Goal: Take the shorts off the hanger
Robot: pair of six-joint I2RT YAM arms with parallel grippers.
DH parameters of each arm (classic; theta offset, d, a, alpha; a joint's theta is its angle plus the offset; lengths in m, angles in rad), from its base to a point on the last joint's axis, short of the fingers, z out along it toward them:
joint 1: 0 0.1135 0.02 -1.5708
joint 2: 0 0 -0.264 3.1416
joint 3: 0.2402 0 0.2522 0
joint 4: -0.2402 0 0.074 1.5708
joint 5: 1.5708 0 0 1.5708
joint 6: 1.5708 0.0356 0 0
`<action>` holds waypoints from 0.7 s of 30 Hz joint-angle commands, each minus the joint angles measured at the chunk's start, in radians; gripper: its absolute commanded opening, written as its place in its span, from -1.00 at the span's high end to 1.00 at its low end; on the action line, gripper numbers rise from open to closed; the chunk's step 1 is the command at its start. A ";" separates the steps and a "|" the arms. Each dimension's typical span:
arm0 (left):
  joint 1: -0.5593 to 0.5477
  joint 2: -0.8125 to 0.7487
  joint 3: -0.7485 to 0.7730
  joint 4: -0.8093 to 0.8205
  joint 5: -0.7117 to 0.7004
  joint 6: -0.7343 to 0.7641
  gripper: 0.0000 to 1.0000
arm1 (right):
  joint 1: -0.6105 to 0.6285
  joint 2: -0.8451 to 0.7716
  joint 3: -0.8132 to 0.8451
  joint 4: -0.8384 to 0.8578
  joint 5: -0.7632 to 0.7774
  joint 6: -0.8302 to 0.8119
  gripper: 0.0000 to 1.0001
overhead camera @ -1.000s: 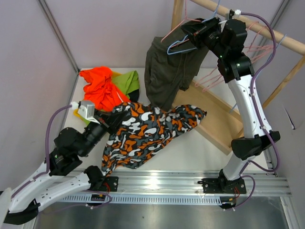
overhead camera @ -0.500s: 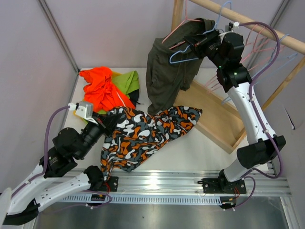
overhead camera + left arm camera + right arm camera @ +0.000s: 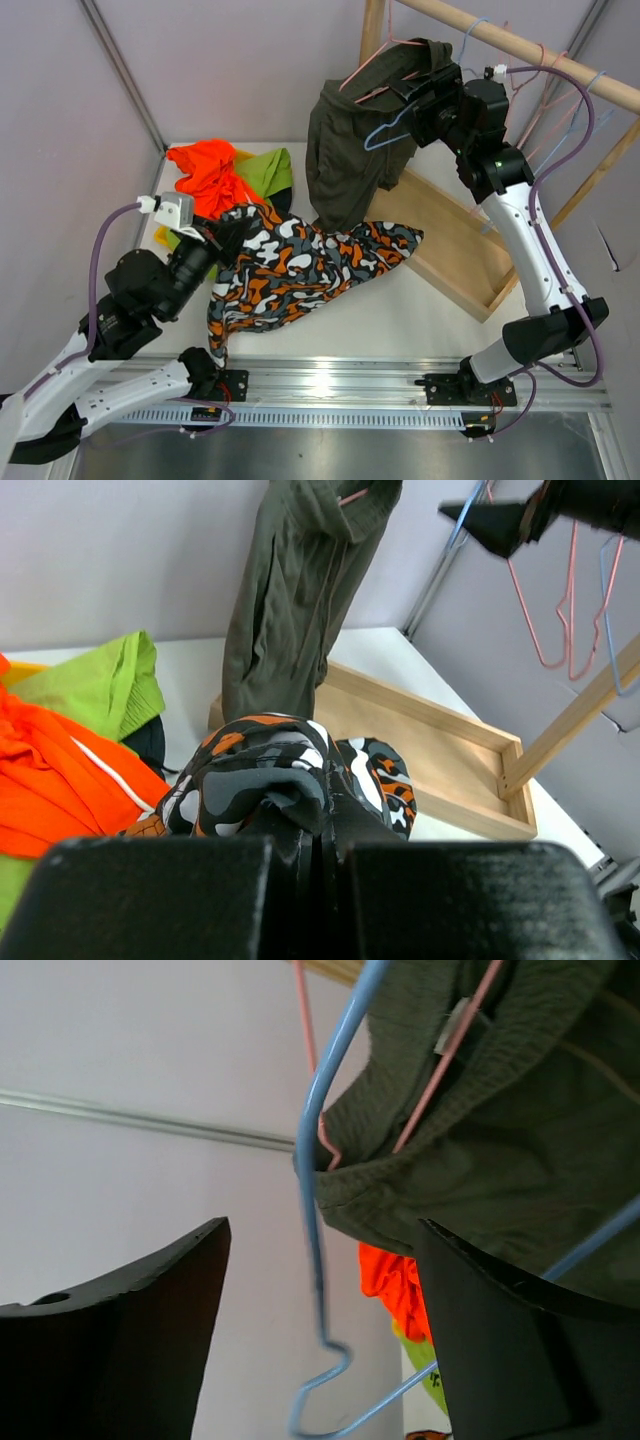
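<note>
The orange-black-white camouflage shorts (image 3: 300, 270) lie spread on the table, and my left gripper (image 3: 222, 243) is shut on one bunched end. In the left wrist view that cloth (image 3: 265, 765) is pinched between the closed jaws of the left gripper (image 3: 325, 825). The dark olive shorts (image 3: 350, 160) hang on a pink hanger (image 3: 372, 68) from the wooden rail (image 3: 520, 45). My right gripper (image 3: 408, 112) is open high by the rail. A bare blue hanger (image 3: 312, 1210) passes loosely between its fingers, with the olive shorts (image 3: 500, 1140) just behind.
Bright orange shorts (image 3: 205, 180) and lime green shorts (image 3: 268, 168) are piled at the back left. The rack's wooden base frame (image 3: 455, 250) lies on the table at the right. Several empty pink and blue hangers (image 3: 560, 100) dangle from the rail's right part.
The right gripper moved down and opened, letting go of the blue hanger. The left gripper pulled the camouflage shorts leftward.
</note>
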 commanded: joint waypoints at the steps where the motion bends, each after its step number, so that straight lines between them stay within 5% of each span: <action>1: -0.003 0.013 0.064 0.050 -0.032 0.041 1.00 | 0.003 -0.040 0.036 -0.147 0.117 -0.025 -0.67; 15: 0.043 0.218 0.355 -0.032 -0.250 0.269 1.00 | 0.124 -0.153 0.088 -0.328 0.439 -0.185 -0.79; 21: 0.442 0.387 0.520 -0.056 0.014 0.234 1.00 | 0.202 -0.276 0.048 -0.299 0.574 -0.240 -0.80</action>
